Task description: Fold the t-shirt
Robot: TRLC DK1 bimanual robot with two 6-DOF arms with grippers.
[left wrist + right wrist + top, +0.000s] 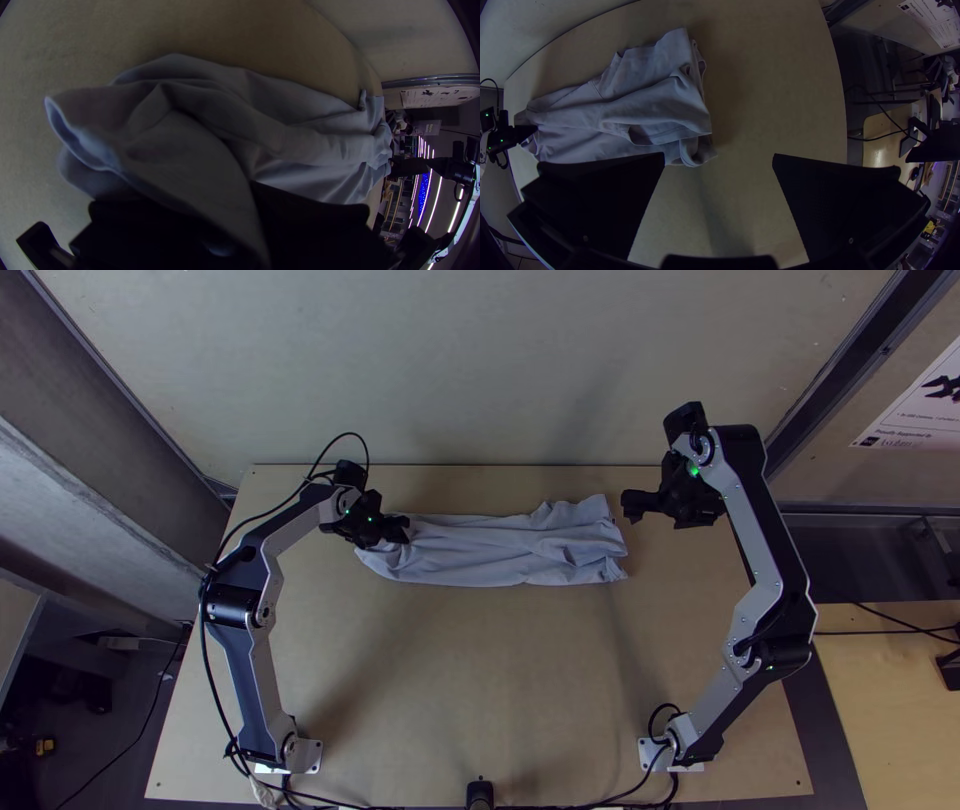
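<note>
Top: grey t-shirt (pixel 500 552) in a long wrinkled strip across the table (pixel 480 670), between the arms, right end wider and rumpled. Left gripper (pixel 397 533) at its left end; right gripper (pixel 630 505) just beside the other end, apart from cloth.

Left wrist: fingers narrow, cloth pinched between; loose hem gapes alongside, long creases run off.

Right wrist: fingers wide, nothing between; end layers uneven, curled edges.
</note>
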